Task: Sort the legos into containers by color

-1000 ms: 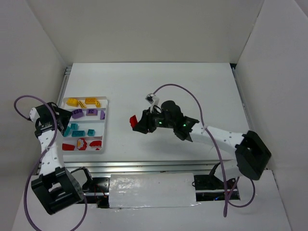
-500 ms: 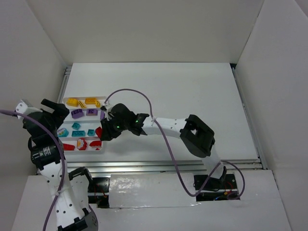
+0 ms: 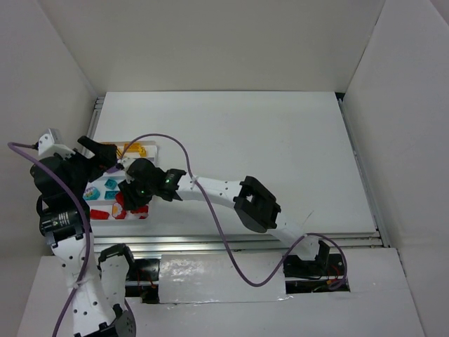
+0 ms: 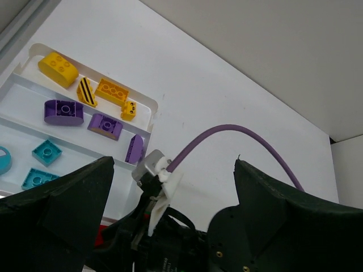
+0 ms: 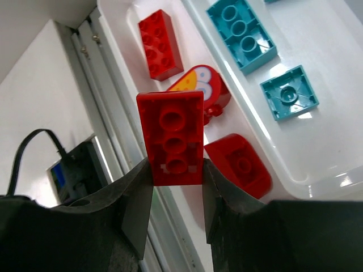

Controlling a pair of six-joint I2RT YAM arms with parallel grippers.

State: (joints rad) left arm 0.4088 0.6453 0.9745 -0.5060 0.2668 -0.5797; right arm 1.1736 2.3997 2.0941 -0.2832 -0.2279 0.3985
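Observation:
My right gripper (image 5: 173,170) is shut on a red lego brick (image 5: 171,139), held by its long sides with its hollow underside facing the camera. It hangs over the red row at the near end of the white tray of containers (image 5: 317,175). Below it lie a red brick (image 5: 160,44), a printed rounded piece (image 5: 198,85) and a red rounded piece (image 5: 238,164). Teal legos (image 5: 241,34) fill the adjoining row. In the left wrist view, yellow legos (image 4: 110,90) and purple legos (image 4: 63,111) lie in the far rows. My left gripper (image 4: 173,163) stands wide open and empty, raised above the tray's left side (image 3: 105,156).
The right arm (image 3: 210,189) stretches across the table's near half from its base at bottom right, and its purple cable (image 4: 244,136) arcs over the tray's right side. The metal rail (image 5: 113,141) at the table's near edge runs just beside the tray. White walls enclose the table.
The right arm swung left from the table's middle to over the tray's near row, still holding the red brick. The left arm rose and its gripper opened fully.

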